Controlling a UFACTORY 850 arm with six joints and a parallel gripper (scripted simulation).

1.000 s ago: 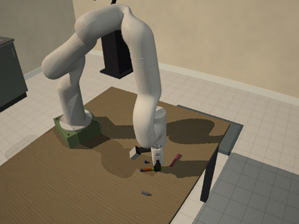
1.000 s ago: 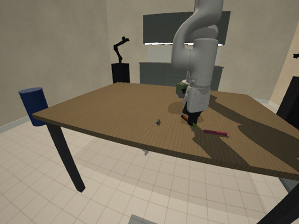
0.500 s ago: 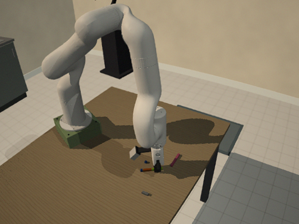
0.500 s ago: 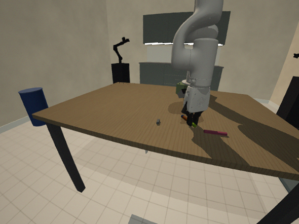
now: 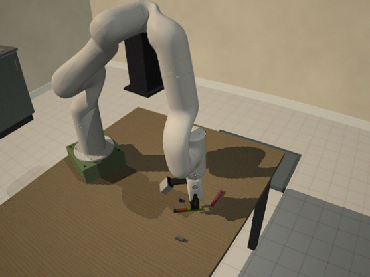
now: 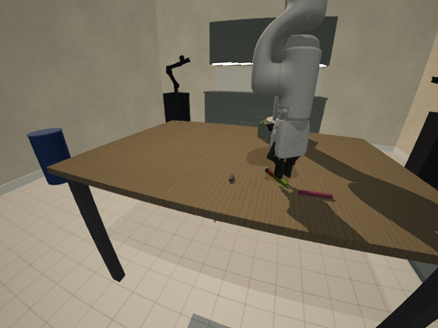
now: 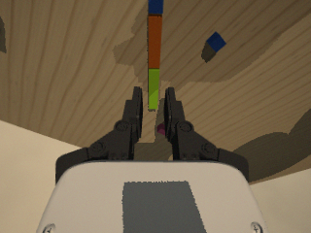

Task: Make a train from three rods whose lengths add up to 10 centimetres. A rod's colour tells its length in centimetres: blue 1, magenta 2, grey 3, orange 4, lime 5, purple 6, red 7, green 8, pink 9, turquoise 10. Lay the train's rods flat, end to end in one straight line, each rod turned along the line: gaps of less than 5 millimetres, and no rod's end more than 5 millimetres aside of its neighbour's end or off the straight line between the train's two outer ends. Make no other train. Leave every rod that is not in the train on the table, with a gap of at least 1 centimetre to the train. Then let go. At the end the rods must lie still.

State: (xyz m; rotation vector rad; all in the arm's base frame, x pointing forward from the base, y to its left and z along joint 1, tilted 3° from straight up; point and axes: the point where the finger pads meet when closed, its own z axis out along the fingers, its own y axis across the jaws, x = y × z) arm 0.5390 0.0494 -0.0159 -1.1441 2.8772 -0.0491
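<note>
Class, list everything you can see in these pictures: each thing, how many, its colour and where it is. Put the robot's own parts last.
Table: one, brown wood.
Train of rods: blue rod, orange rod, lime rod, end to end in one line on the table.
Loose blue rod: one, beside the train, apart from it.
Pink rod: one, on the table, apart from the train.
Grey rod: one, alone, nearer the table's front.
Bin: one, blue, on the floor.
Arm base: green, on the table.
Gripper: black, open, astride the lime rod's end.
</note>
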